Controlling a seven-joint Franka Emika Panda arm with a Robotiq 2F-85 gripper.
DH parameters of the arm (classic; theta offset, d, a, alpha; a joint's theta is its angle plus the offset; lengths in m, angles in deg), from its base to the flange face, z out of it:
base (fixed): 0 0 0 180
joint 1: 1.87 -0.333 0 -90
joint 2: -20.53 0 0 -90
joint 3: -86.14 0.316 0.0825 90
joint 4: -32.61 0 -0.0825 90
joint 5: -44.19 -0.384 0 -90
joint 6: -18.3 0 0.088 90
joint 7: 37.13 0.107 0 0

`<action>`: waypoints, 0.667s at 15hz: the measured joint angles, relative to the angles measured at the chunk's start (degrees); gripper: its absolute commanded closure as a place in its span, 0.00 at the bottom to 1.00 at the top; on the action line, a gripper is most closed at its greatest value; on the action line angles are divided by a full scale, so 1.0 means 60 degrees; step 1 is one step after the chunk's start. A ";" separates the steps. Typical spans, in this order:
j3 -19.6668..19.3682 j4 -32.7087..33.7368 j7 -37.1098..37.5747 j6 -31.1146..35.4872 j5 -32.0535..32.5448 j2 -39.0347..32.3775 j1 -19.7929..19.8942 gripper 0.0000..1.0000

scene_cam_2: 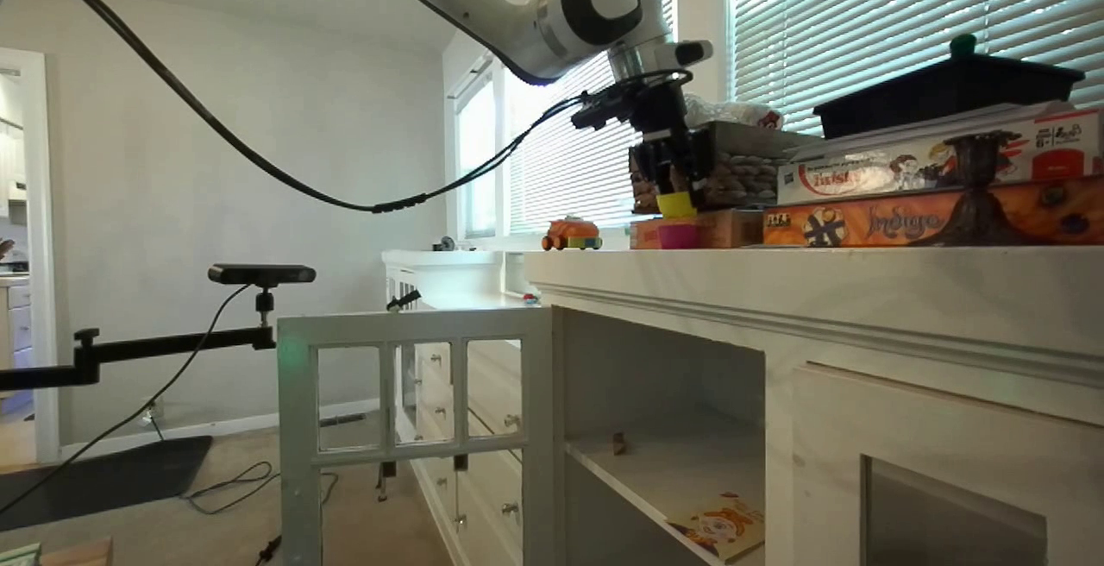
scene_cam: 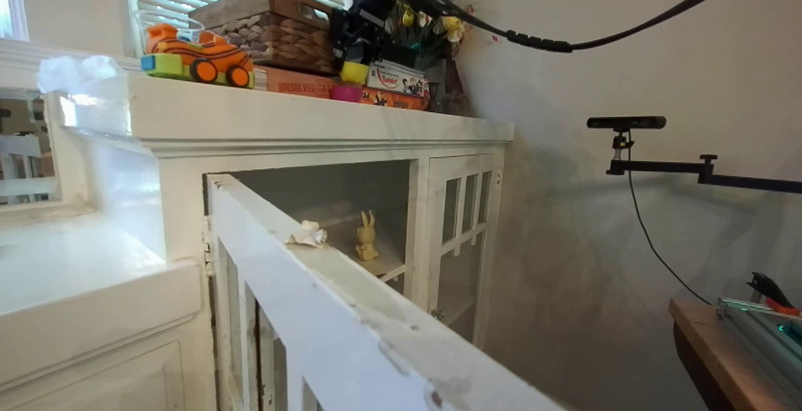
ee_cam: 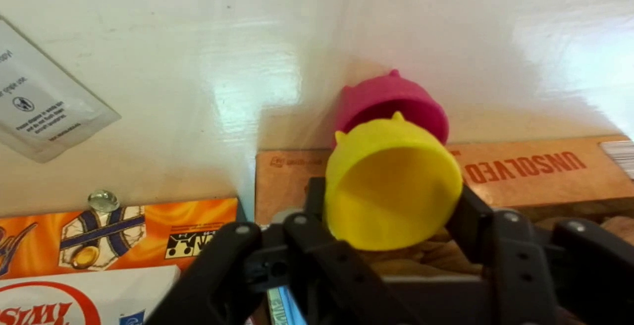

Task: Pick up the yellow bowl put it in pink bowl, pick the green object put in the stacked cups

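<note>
My gripper (ee_cam: 394,211) is shut on the yellow bowl (ee_cam: 391,176), with one finger against each side. The yellow bowl's open side faces the wrist camera, and I see nothing inside it. The pink bowl (ee_cam: 396,92) stands on the cabinet top, partly hidden behind the yellow bowl in the wrist view. In both exterior views the yellow bowl (scene_cam: 354,72) (scene_cam_2: 675,205) is just above the pink bowl (scene_cam: 346,93) (scene_cam_2: 679,236). I cannot tell whether they touch. I cannot tell which thing is the green object.
A wicker basket (scene_cam: 294,38) and the "UNSOLVED" box (ee_cam: 525,166) stand right behind the bowls. Game boxes (scene_cam_2: 897,216) are stacked beside them. An orange toy (scene_cam: 200,57), a white packet (ee_cam: 44,97) and a glass bead (ee_cam: 103,200) lie on the cabinet top. A cabinet door (scene_cam_2: 414,324) stands open below.
</note>
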 measured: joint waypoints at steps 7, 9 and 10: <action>0.0048 0.0000 0.0000 0.0210 -0.0134 -0.0093 0.0000 0.65; 0.0069 0.0000 0.0000 0.0210 -0.0138 -0.0099 0.0000 0.65; 0.0083 0.0000 0.0000 0.0210 -0.0140 -0.0103 0.0000 0.65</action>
